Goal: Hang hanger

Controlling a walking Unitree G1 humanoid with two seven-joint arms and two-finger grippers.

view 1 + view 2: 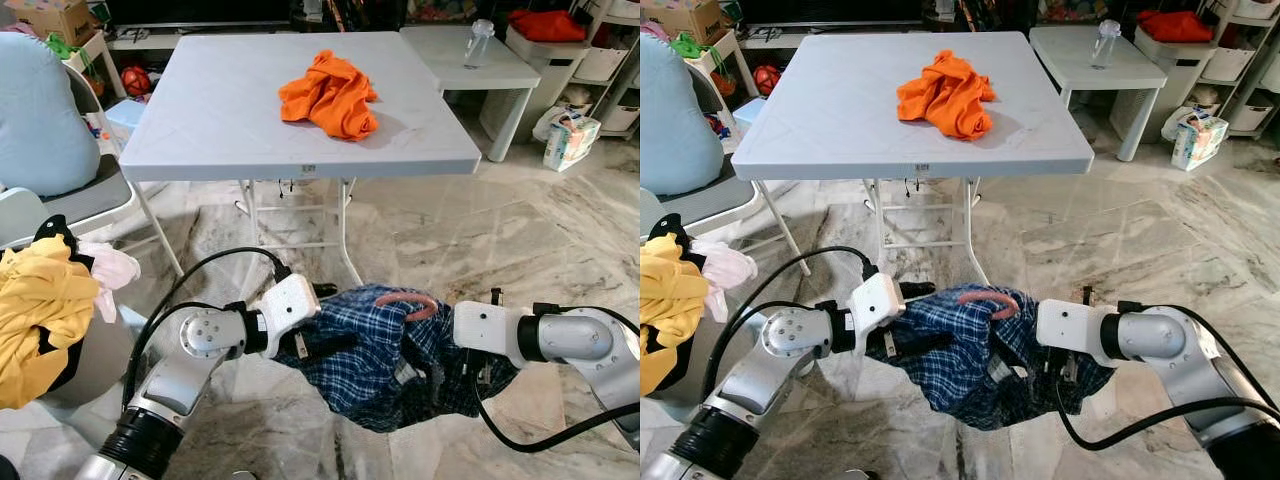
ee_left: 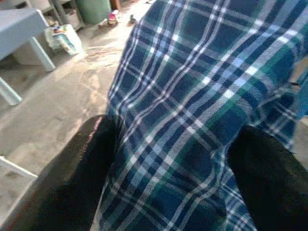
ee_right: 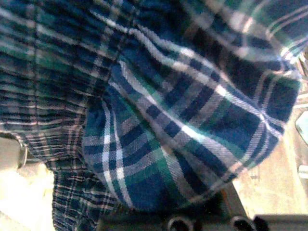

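A blue plaid shirt (image 1: 370, 365) hangs bunched between my two grippers, low over the marble floor. A pink hanger hook (image 1: 405, 304) pokes out of its top. My left gripper (image 1: 315, 345) is open around the shirt's left side. In the left wrist view its black fingers (image 2: 72, 178) flank the plaid cloth (image 2: 192, 120). My right gripper (image 1: 452, 335) reaches into the shirt's right side and is buried in the fabric. In the right wrist view the plaid cloth (image 3: 159, 120) lies close against the camera.
A grey folding table (image 1: 220, 110) stands just ahead with an orange garment (image 1: 332, 95) on it. To the right of it is a white side table (image 1: 500, 75) with a bottle (image 1: 478, 42). A chair with a light blue cushion (image 1: 35, 110) and yellow clothes (image 1: 35, 300) are on my left.
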